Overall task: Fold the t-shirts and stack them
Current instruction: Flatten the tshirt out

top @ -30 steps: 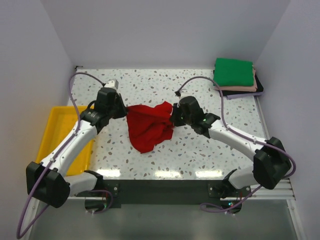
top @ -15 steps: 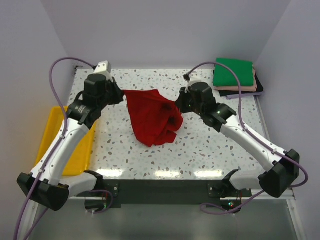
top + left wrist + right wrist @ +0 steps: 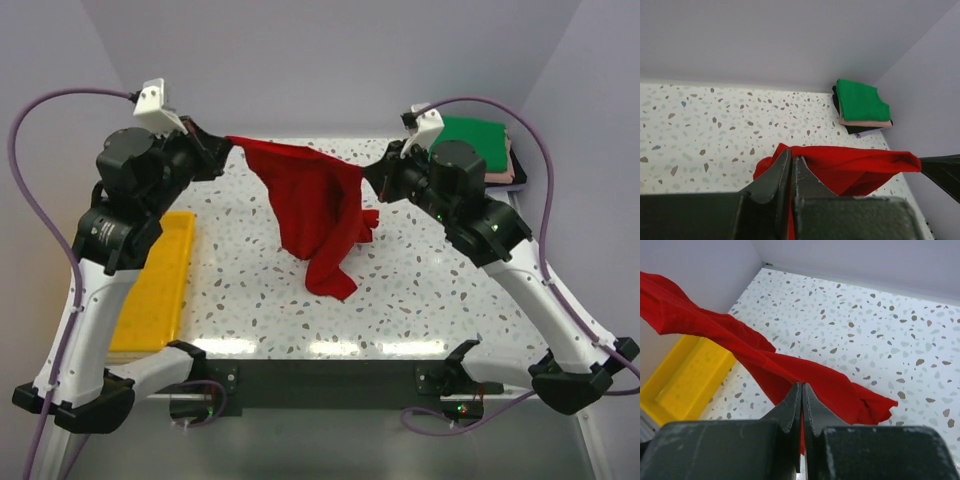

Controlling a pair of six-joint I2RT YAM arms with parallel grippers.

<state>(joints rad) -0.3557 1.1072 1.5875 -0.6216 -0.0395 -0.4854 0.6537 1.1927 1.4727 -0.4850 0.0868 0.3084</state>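
Observation:
A bright red t-shirt (image 3: 315, 210) hangs in the air between my two grippers, its lower part drooping toward the speckled table. My left gripper (image 3: 226, 144) is shut on its left edge, seen in the left wrist view (image 3: 791, 159) with red cloth (image 3: 865, 167) stretching right. My right gripper (image 3: 372, 174) is shut on its right edge, seen in the right wrist view (image 3: 801, 386) with the red t-shirt (image 3: 790, 372) running left. A stack of folded t-shirts, green on top (image 3: 470, 143), sits at the back right corner, and also shows in the left wrist view (image 3: 861, 100).
A yellow plastic tray (image 3: 155, 280) lies at the table's left edge, also in the right wrist view (image 3: 685, 375). White walls close the back and sides. The speckled table (image 3: 430, 290) lies under the hanging shirt.
Both grippers have risen and moved apart, lifting the red t-shirt off the table and stretching its top edge between them.

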